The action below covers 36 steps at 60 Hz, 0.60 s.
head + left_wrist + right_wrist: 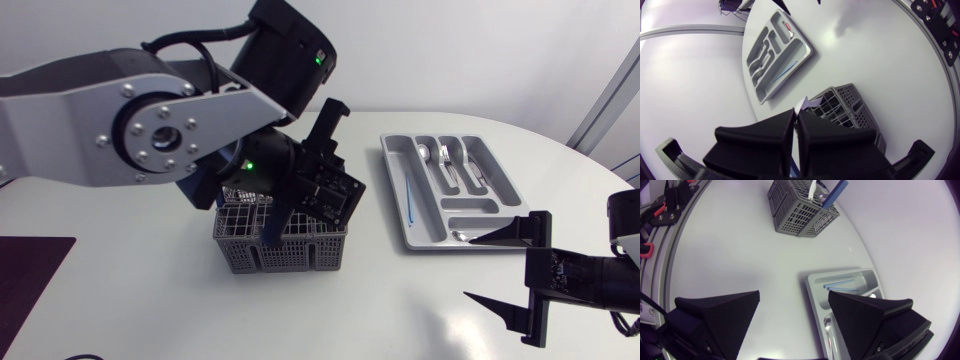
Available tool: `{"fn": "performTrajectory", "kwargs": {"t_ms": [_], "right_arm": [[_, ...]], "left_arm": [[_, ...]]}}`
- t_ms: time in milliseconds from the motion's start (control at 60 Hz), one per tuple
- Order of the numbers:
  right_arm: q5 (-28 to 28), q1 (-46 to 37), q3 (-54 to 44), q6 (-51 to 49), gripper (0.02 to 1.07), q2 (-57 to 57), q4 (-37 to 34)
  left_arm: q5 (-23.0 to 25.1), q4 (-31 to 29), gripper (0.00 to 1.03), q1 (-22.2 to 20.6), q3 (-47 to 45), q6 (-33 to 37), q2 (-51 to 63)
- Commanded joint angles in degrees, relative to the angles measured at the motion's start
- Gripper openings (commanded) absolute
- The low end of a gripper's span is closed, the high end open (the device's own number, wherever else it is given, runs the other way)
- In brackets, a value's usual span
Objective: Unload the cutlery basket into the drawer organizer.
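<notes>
My left gripper [278, 228] hangs over the cutlery basket [300, 255], both black fingers closed together above the cells. In the left wrist view its two broad matte wedges are pressed almost flat together [796, 114], pinching a thin white utensil [801, 105] whose tip pokes out just past the fingertips. The basket [850, 107] lies right under them. It is a grey plastic box with grid walls and square cells, standing upright on the smooth white table [150, 300]. From my right wrist camera a flat blue piece also shows above the basket, beside the white piece [811, 190]. To the right of the basket, well apart from it, lies the drawer organizer [470, 205], a pale grey moulded tray with rounded compartments. Shiny metal cutlery [450, 165] fills its upper slots, and a thin blue piece [410, 195] lies in the long side slot. Farthest right, my right gripper [468, 268] sits low by the tray's near corner, its wedge fingers spread wide [794, 300], holding and touching nothing, with the organizer's wall [812, 287] just ahead of it.
</notes>
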Motion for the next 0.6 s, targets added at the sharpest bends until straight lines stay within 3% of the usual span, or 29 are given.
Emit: {"fn": "performTrajectory", "kwargs": {"t_ms": [0,250,383,583], "right_arm": [[-0.5,0.9,-1.4,1.4,1.01,-1.5,-1.4],[-1.5,1.1,-1.0,7.5,1.01,-7.0,-0.9],[-2.2,1.1,-0.3,15.7,1.01,-10.0,3.2],[-2.3,1.4,0.8,27.2,1.01,-11.7,9.5]], "left_arm": [[-1.2,0.4,0.03,-0.8,-1.8,-1.0,-2.8],[-8.7,5.4,0.03,-4.3,-4.7,-6.7,-6.7],[-10.6,6.3,0.03,-6.5,-2.1,-16.9,-5.9],[-10.9,2.5,0.03,-7.5,5.7,-33.4,1.4]]}}
